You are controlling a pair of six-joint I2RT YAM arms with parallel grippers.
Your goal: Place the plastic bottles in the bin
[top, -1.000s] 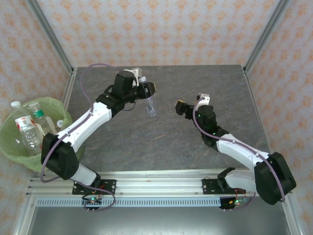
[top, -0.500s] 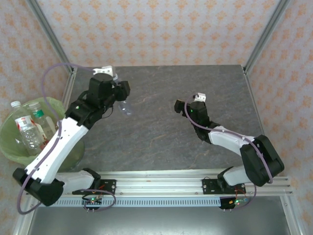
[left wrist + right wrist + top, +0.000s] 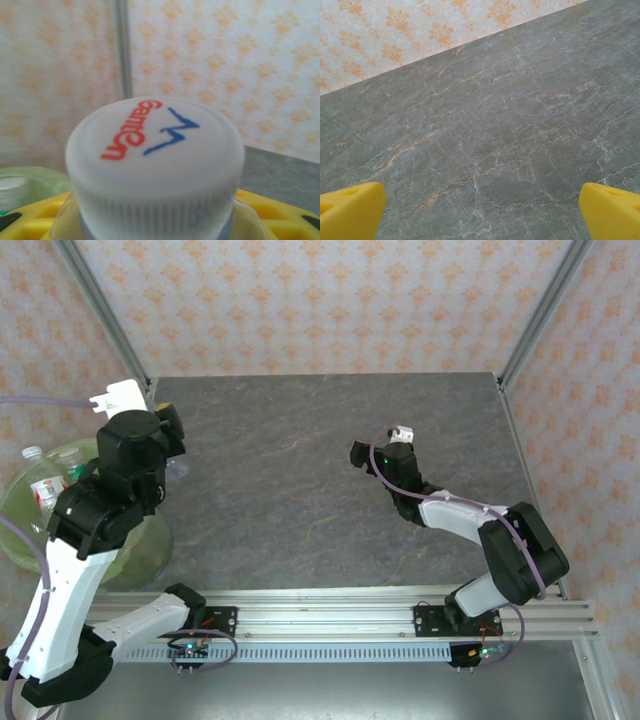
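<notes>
Where the left arm [image 3: 90, 525] hangs: upper left of the top view, at the left edge of the grey veined stone tabletop [image 3: 300, 510], just beside the round waste bin lined with a translucent light-green bag [image 3: 22, 540].
Left gripper [image 3: 170, 436]: clamped just below the cap of a small clear plastic bottle with a white ribbed cap printed in red and blue [image 3: 155, 160]; yellow pads [image 3: 272, 212] flank it.
Right gripper [image 3: 482, 212]: jaws wide apart, nothing between them, over tabletop at centre right of the top view.
Bin contents: several labelled clear bottles [image 3: 47, 498] lie inside, at middle left.
Step in hand: carry to bin, judged near its end.
Doing it well: bring the bottle over the bag's open mouth, inside the rim, before parting the jaws; a release on the rim could tip it out.
Edges: grey metal corner post [image 3: 100, 310] and patterned wall [image 3: 300, 300] stand near at upper left.
Open room: broad tabletop between the arms.
</notes>
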